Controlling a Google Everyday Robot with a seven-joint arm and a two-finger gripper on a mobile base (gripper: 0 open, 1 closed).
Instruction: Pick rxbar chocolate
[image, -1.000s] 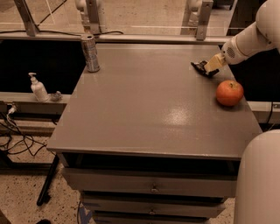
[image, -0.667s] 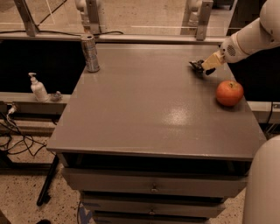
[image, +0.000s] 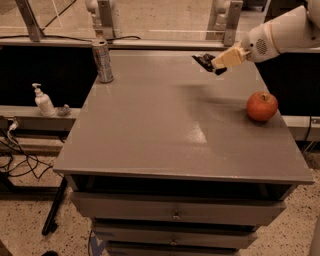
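My gripper (image: 212, 64) hangs above the far right part of the grey table (image: 150, 135), at the end of the white arm that comes in from the right. It is shut on the rxbar chocolate (image: 203, 60), a small dark flat bar that sticks out to the left of the tan fingers and is off the tabletop. A faint shadow lies on the table below it. The red-orange apple (image: 262, 106) rests on the table to the right of and nearer than the gripper, apart from it.
A silver metal can (image: 102, 61) stands upright at the table's far left corner. A white pump bottle (image: 44, 100) sits on a low ledge left of the table. Drawers (image: 175, 212) are below the tabletop. A glass rail runs behind the table.
The gripper has risen from the tabletop and moved left, away from the apple, taking the dark bar with it. The apple and can have not moved.
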